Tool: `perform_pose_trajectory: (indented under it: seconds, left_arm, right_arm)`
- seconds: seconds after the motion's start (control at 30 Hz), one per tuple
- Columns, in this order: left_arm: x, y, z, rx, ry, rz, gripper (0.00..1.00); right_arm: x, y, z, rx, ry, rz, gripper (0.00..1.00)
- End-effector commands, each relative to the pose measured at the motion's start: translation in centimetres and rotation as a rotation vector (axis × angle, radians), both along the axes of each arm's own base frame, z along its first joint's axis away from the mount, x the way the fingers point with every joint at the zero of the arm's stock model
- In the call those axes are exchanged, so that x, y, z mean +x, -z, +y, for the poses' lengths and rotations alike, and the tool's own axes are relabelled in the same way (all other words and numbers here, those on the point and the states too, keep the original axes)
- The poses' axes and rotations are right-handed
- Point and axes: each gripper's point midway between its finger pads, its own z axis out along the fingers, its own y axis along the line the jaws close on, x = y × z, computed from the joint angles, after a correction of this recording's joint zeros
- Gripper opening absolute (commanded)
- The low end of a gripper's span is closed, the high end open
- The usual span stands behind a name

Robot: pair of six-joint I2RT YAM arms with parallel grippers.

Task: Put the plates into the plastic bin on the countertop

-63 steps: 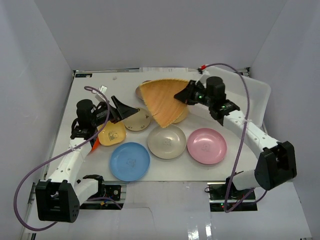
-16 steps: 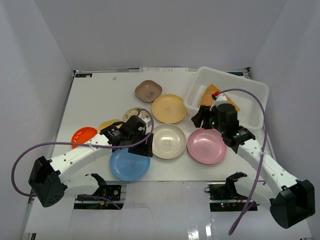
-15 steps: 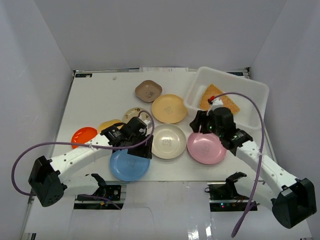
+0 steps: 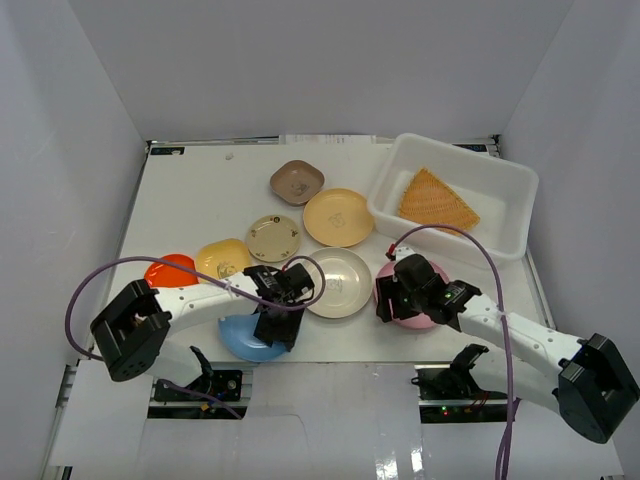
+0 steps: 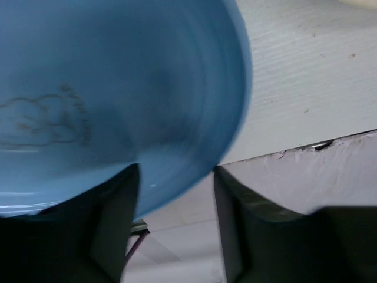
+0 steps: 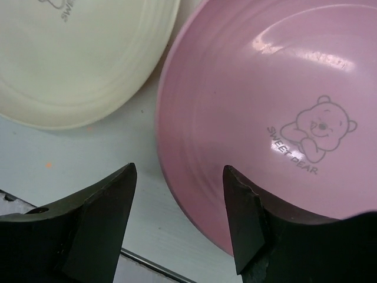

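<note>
The plastic bin stands at the back right of the countertop with a tan plate lying in it. My left gripper is open at the right rim of the blue plate, near the table's front edge. That rim reaches into the gap beside the left finger. My right gripper is open astride the left rim of the pink plate. One finger is over the table and the other over the plate.
Other plates lie across the middle: cream, yellow-tan, brown square, small beige, yellow and orange. White walls close in the sides and back. The table's front edge lies just beyond the blue plate.
The right gripper has moved from beside the bin down to the pink plate's left rim. The left gripper has moved toward the front, to the blue plate's right rim. The blue plate has not moved.
</note>
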Motion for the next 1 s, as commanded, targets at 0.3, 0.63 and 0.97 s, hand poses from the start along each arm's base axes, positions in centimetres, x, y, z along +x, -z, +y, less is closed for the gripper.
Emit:
perform_pose_trajectory:
  seconds: [0.3, 0.63, 0.97]
  left_arm:
    - [-0.8, 0.6, 2.0, 0.089, -0.053, -0.053, 0.00]
    - [-1.0, -6.1, -0.3, -0.122, -0.070, -0.156, 0.00]
    - [-2.0, -6.5, -1.6, -0.189, -0.015, -0.137, 0.57]
  right_arm:
    - [-1.4, 1.7, -0.6, -0.320, -0.028, -0.002, 0.11]
    - [-2.1, -6.9, 2.4, -0.192, -0.003, -0.126, 0.08]
    - [2.9, -20.5, 4.8, -0.061, 0.037, -0.440, 0.08]
